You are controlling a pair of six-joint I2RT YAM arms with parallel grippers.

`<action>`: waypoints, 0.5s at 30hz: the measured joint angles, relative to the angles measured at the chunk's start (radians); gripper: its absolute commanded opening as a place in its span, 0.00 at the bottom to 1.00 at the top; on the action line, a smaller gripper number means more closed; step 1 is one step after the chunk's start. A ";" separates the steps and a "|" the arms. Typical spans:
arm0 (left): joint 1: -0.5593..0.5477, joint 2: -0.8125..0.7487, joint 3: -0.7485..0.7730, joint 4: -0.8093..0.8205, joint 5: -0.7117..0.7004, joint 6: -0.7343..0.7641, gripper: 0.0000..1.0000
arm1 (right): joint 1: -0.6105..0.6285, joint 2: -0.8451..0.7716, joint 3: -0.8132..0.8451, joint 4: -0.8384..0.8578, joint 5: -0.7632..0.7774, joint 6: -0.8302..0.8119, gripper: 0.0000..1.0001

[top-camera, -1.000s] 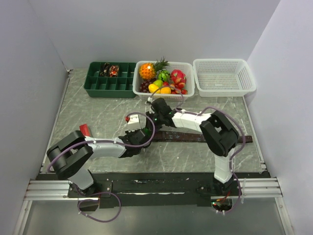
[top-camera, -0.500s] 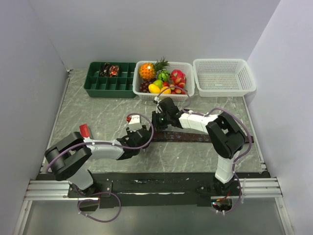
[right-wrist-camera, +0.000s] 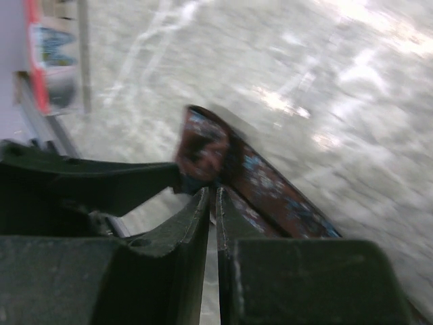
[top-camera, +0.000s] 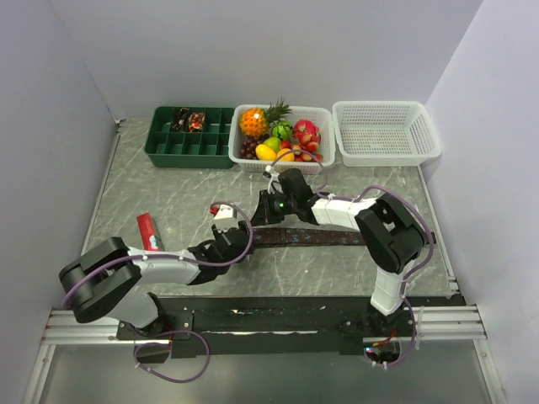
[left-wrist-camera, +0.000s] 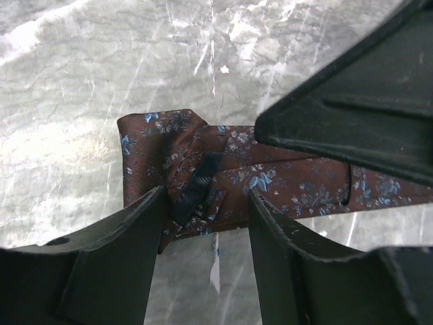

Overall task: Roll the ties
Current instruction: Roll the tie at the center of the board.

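- robot lab test cell
- plain white panels box in the marble-look surface
- aluminium rail at the surface's near edge, two robot arms bolted on

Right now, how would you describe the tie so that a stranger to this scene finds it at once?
On the grey marbled table, find the white basket of fruit at the far edge. Just in front of it lies the tie, a long narrow strip running rightward. Nothing else there is flat cloth: dark brown with small blue flowers, its left end folded over.
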 measured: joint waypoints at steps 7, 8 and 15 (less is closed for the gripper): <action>0.000 -0.084 -0.067 0.049 0.031 0.023 0.60 | -0.001 0.019 -0.010 0.140 -0.151 0.032 0.16; 0.000 -0.095 -0.073 0.052 0.036 0.023 0.60 | -0.001 0.026 -0.010 0.152 -0.169 0.034 0.16; 0.000 -0.121 -0.082 0.090 0.072 0.045 0.63 | 0.007 0.089 0.010 0.151 -0.235 0.023 0.16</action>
